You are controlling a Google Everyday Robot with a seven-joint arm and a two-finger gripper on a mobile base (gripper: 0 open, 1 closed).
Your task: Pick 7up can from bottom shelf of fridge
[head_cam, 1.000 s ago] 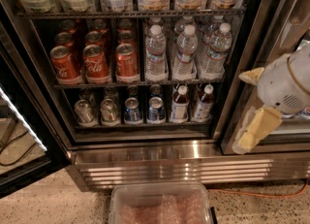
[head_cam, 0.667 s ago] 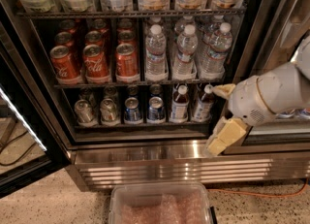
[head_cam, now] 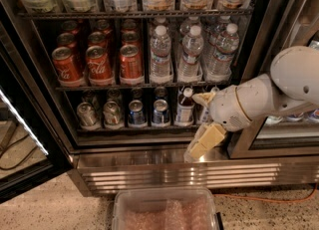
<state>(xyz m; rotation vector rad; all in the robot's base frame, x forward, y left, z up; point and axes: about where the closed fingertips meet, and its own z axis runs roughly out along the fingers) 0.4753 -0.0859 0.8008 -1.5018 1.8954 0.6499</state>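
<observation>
The tool (head_cam: 195,126) (fingers spread) hangs at the right of the bottom shelf (head_cam: 124,130), well apart from the 7up can (head_cam: 87,115).

Claw (head_cam: 198,124) low right, fingers (head_cam: 205,143) apart.

The fridge (head_cam: 149,170) stands open, and the front of the bottom shelf (head_cam: 124,130) is unblocked at the left, where a 7up can (head_cam: 87,115) stands. The rack (head_cam: 139,86) above leaves little headroom. The claw (head_cam: 199,124) hangs at the shelf's right end; blue cans (head_cam: 160,112) and a bottle (head_cam: 185,107) stand between. A tub (head_cam: 164,209) lies on the floor in front.
</observation>
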